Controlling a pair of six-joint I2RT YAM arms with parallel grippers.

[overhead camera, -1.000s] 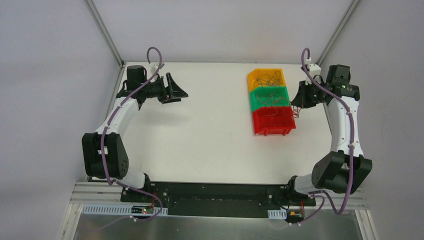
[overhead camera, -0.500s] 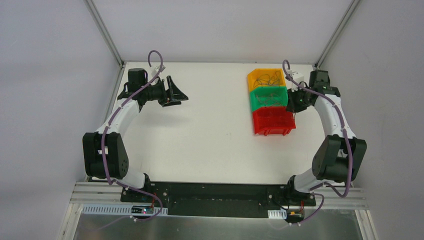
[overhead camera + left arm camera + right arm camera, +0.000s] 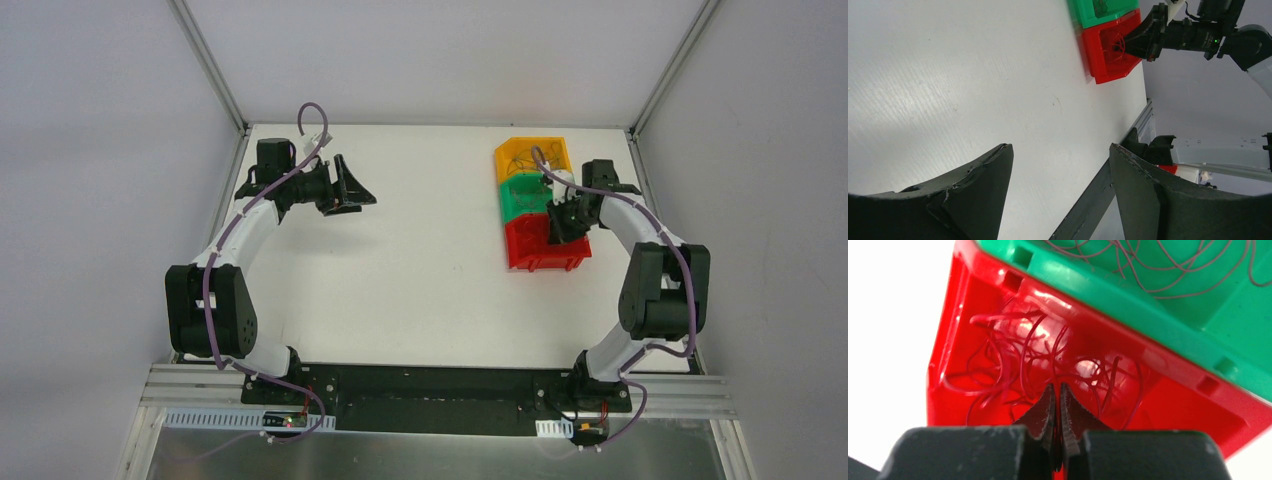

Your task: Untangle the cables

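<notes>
Right arm: over the last second it moves mostly down from the right edge of the bins and now hangs over the red bin (image 3: 530, 260). Right gripper (image 3: 1057, 388) points down into the bin, fingers pressed together. Several strands of the red cables (image 3: 1023, 356) run up towards the tips. I cannot tell whether one is pinched or whether the red in the slit is only the bin floor.

Cables: one loose tangle lies on the red bin's floor. More dark strands lie in the green bin (image 3: 1148, 305) beside it and in the orange bin (image 3: 505, 155) at the far end. I see none on the table (image 3: 430, 260).

Left gripper (image 3: 360, 195): unchanged, fingers spread, holding nothing, hovering over the far left of the table, well apart from the bins.

Judgement: the approach is done and I am placed for a pick or a drop in the red bin. If a strand is held, lifting slowly should show whether it comes free alone. No second hand is near to hold the clump down.
</notes>
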